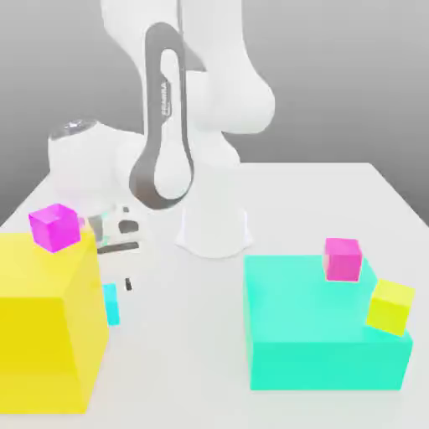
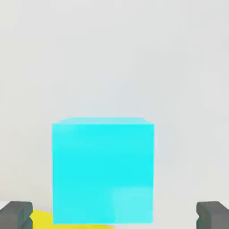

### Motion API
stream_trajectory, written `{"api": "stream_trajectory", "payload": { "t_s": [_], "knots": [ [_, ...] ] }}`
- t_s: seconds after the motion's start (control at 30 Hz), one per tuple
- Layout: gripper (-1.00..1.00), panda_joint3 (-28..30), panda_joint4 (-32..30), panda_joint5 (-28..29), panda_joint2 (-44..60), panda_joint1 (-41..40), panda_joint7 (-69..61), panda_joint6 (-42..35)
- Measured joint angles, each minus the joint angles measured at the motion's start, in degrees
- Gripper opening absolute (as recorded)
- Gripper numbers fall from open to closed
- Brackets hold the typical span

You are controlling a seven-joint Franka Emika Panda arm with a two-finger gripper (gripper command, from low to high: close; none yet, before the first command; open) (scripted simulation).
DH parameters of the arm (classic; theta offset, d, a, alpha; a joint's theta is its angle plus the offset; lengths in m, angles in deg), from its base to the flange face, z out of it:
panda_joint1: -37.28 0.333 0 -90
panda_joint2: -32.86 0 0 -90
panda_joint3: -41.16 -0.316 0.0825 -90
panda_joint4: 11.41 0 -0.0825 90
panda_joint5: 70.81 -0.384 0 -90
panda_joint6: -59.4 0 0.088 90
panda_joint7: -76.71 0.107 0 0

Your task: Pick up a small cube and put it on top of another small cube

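Beside the big yellow block [image 1: 46, 323], the small cyan cube [image 2: 103, 170] sits on the table [image 1: 335, 201]. Above it, the gripper [image 2: 114, 215] hangs wide open, holding nothing.

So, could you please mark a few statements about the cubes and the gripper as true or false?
1. The gripper is open, its fingers either side of the small cyan cube. True.
2. The small cyan cube is already stacked on a pink cube. False: it sits on the table beside the large yellow block.
3. One pink cube rests on the large yellow block. True.
4. The other pink cube lies on the bare table. False: it sits on the large cyan block.
5. The small yellow cube sits on the large yellow block. False: it is by the large cyan block.
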State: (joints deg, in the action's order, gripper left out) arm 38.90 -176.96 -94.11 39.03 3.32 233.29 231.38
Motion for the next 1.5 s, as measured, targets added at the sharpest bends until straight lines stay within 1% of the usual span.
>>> {"api": "stream_trajectory", "payload": {
  "t_s": [0.13,0.23,0.27,0.5,0.63,0.77,0.87,1.0,1.17,1.2,1.23,1.33,1.5],
  "knots": [
    [0.00,-0.20,0.62,-0.41,3.90,-0.20,-0.49,3.08],
    [0.00,2.42,0.98,0.81,6.78,2.04,0.25,5.49],
    [-1.00,3.35,1.06,1.22,7.47,2.86,0.51,6.08],
    [-1.00,3.37,1.07,1.10,7.53,2.90,0.41,6.24],
    [-1.00,0.32,0.72,-0.86,4.33,0.42,-0.85,3.50],
    [-1.00,0.36,0.11,-0.68,0.46,0.49,-0.50,0.42],
    [-1.00,1.80,-0.55,2.54,-2.43,1.09,1.92,-1.63],
    [-1.00,3.53,-1.55,10.59,-6.04,0.47,7.74,-4.07],
    [-1.00,4.47,-1.55,10.50,-6.03,-0.30,7.64,-3.81],
    [-1.00,5.18,-1.31,15.05,-7.11,-0.44,8.42,-6.23],
    [-1.00,5.84,-0.71,17.07,-7.16,-1.27,6.90,-8.37],
    [-1.00,7.42,1.81,19.39,-5.32,-4.68,-1.44,-13.75],
    [-1.00,9.26,6.56,25.69,-4.62,-8.49,-14.04,-20.24]
  ]
}}
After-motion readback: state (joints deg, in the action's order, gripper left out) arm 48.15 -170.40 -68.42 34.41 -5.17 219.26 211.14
